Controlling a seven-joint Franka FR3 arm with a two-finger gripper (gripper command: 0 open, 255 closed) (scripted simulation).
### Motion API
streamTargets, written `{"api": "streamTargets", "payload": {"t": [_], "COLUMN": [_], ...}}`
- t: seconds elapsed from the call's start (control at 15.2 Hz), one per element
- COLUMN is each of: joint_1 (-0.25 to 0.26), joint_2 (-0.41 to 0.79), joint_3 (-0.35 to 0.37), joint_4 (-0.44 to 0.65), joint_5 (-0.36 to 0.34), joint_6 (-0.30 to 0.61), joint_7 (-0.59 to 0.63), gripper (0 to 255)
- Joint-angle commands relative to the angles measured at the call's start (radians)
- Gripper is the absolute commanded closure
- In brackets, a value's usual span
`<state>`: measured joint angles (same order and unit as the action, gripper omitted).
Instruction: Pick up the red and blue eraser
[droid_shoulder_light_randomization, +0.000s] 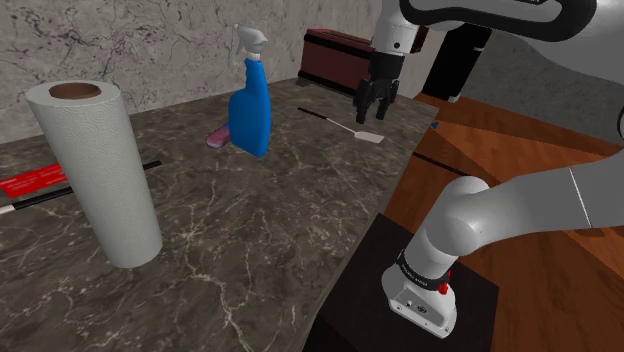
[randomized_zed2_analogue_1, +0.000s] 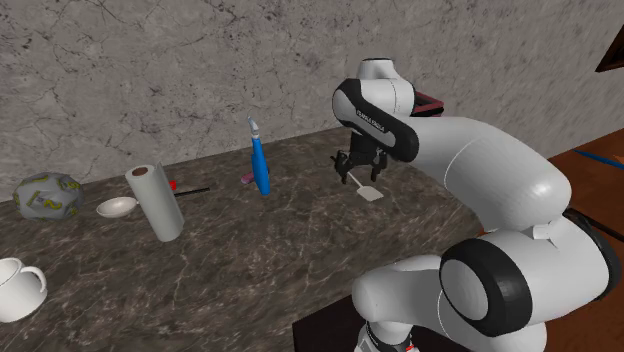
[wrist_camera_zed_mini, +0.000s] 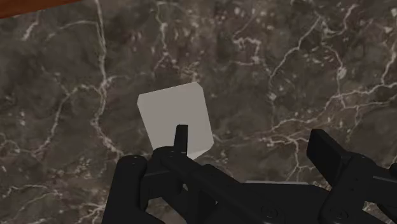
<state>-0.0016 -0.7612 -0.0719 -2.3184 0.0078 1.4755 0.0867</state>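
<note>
Surface (droid_shoulder_light_randomization: 260, 230): dark marble with white veins, seen also in the second exterior view (randomized_zed2_analogue_1: 260, 260) and under the wrist camera (wrist_camera_zed_mini: 286, 76).

We note the tool (droid_shoulder_light_randomization: 374, 113) hanging over the far part of the surface. Its two black fingers stand apart with nothing clasped between them, so it is released. Same reading from the second exterior view (randomized_zed2_analogue_1: 358, 175) and the wrist view (wrist_camera_zed_mini: 229, 153).

Directly under the tool lies a spatula (droid_shoulder_light_randomization: 340, 124) with a thin black handle and a white square blade (randomized_zed2_analogue_1: 372, 194). In the wrist view the blade (wrist_camera_zed_mini: 175, 118) sits closer to one finger than the other.

We take the small pink-red piece (droid_shoulder_light_randomization: 218, 137) for the eraser. It lies flat at 9 o'clock of the blue spray bottle (droid_shoulder_light_randomization: 252, 115), just beside its base and partly hidden by it. In the second exterior view the eraser (randomized_zed2_analogue_1: 246, 180) again lies at the bottle's (randomized_zed2_analogue_1: 260, 168) 9 o'clock. We cannot make out any blue on it.

In the shoulder view the tool is at 3 o'clock of the bottle, well apart from the eraser.

A paper towel roll (droid_shoulder_light_randomization: 95, 170) stands upright at 8 o'clock of the bottle.
</note>
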Motion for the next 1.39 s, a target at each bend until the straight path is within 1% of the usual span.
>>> {"api": "streamTargets", "payload": {"t": [0.0,0.33,0.66,0.99,1.32], "joint_1": [0.0,0.005,0.003,-0.004,-0.009], "joint_2": [0.0,0.094,0.222,0.378,0.559], "joint_3": [0.0,0.113,0.216,0.307,0.384], "joint_4": [0.0,0.045,0.129,0.252,0.414], "joint_5": [0.0,0.079,0.127,0.137,0.105], "joint_6": [0.0,0.065,0.13,0.184,0.217], "joint_7": [0.0,0.194,0.383,0.571,0.764], "gripper": [0,0,0,0,0]}}
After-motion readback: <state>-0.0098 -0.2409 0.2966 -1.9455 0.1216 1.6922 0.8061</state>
